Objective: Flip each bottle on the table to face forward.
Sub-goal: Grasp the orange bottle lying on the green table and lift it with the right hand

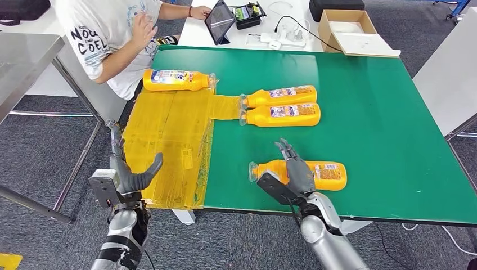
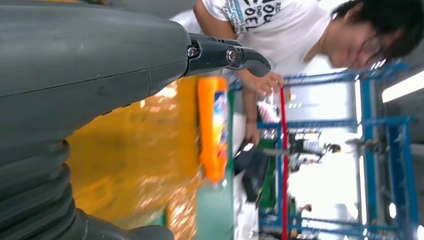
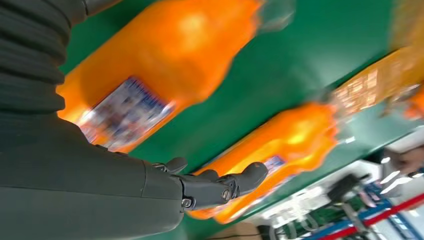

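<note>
Four orange bottles lie on their sides on the green desk (image 1: pixel 365 112). The nearest bottle (image 1: pixel 329 174) sits low and right of centre in the head view, cap pointing left, label showing. Right hand (image 1: pixel 295 171) is over its middle, fingers (image 1: pixel 286 149) stretched out flat and apart, gripping nothing; whether they touch the bottle, hard to tell. In the right wrist view the same bottle (image 3: pixel 165 70) runs across the upper part of the frame, blurred.

Mid-frame in the head view, a pair of bottles (image 1: pixel 284 106) lie touching side by side, caps to the left. The fourth bottle (image 1: pixel 174 80) lies in the upper left on the yellow sheet (image 1: pixel 163 135), cap to the right. Left hand (image 1: pixel 132 174) hangs at lower left by the sheet's edge, fingers spread, empty. A person in a white T-shirt (image 1: pixel 107 34) sits at the upper left, beside a tablet (image 1: pixel 218 19).
</note>
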Tool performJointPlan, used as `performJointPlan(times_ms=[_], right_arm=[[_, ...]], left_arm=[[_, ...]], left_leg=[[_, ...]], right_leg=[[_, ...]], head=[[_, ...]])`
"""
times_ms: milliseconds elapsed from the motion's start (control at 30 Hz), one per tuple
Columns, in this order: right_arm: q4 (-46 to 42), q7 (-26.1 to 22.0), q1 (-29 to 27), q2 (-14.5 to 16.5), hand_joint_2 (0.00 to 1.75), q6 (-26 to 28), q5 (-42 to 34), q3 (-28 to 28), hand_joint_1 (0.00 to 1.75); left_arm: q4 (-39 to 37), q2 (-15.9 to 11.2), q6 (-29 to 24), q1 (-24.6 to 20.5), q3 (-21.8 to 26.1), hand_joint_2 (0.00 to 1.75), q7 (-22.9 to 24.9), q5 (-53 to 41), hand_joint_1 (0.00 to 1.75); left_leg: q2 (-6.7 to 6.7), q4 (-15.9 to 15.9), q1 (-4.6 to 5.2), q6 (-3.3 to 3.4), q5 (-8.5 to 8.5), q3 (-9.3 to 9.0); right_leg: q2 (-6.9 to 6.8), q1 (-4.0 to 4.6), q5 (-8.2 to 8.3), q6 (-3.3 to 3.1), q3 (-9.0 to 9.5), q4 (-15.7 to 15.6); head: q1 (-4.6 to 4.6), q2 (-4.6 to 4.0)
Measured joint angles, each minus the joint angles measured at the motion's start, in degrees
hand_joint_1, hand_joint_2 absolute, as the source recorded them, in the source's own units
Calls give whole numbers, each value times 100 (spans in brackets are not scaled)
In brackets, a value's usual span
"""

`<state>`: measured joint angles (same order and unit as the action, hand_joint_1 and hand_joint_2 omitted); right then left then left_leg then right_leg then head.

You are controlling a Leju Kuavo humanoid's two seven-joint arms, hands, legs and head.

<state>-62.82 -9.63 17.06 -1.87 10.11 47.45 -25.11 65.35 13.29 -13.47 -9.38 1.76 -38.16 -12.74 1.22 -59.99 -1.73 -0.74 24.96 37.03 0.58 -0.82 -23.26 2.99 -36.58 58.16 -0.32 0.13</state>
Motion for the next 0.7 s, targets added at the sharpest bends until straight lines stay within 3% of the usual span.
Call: performJointPlan(times_ms=[333, 533, 700], right_arm=[[-401, -14, -3, -394, 175, -101, -18, 217, 0], [-479, 152, 29, -561, 175, -592, -113, 220, 0], [-380, 204, 116, -724, 175, -697, -114, 199, 0]], left_arm=[[55, 28, 120, 196, -100, 175, 7, -61, 0], [54, 43, 174, 207, -98, 175, 7, -131, 0], [52, 43, 173, 209, -97, 175, 7, -174, 0]], left_leg=[[-3, 0, -3, 0, 1, 0], [-1, 0, -1, 0, 0, 3], [-1, 0, -1, 0, 0, 5]], right_leg=[[3, 3, 0, 0, -6, 0], [1, 1, 0, 0, -4, 0], [1, 1, 0, 0, -5, 0]], head=[[-3, 0], [-2, 0], [-2, 0]])
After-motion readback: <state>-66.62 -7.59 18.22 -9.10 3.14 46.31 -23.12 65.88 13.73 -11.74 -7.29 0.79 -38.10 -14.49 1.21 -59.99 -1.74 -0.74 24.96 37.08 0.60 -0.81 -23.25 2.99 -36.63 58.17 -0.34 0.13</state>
